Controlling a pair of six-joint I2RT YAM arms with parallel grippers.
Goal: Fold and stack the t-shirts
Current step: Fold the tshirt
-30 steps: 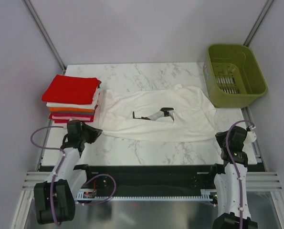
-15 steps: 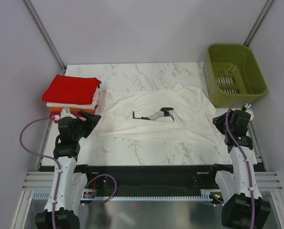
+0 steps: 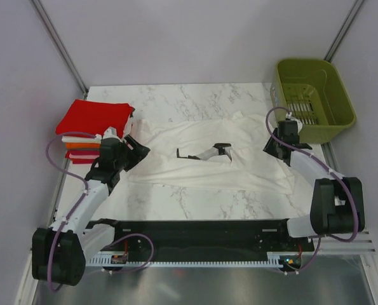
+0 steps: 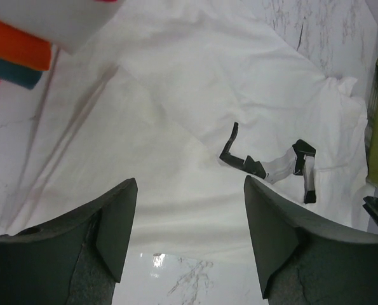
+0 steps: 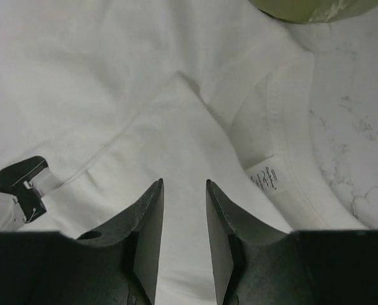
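Observation:
A large white t-shirt [image 3: 201,166] with a black print [image 3: 204,152] lies spread on the marble table [image 3: 195,101]. A stack of folded t-shirts [image 3: 93,127], red on top, stands at the left. My left gripper [image 3: 140,150] is wide open over the white shirt's left edge; in the left wrist view it [image 4: 190,181] hangs above the cloth [image 4: 195,95] near its front hem. My right gripper [image 3: 270,145] is over the shirt's right side; in the right wrist view it [image 5: 183,183] is open by a narrow gap above the cloth [image 5: 112,76], beside the collar label [image 5: 268,176].
An olive-green plastic basket [image 3: 312,98] stands at the back right, just past the right gripper. The stack's orange and teal layers [image 4: 17,41] show at the top left of the left wrist view. Grey walls enclose the table.
Both arms have reached forward from the table's near edge. The left gripper moved to the shirt's left edge, the right gripper to its right side near the basket. The shirt has barely shifted.

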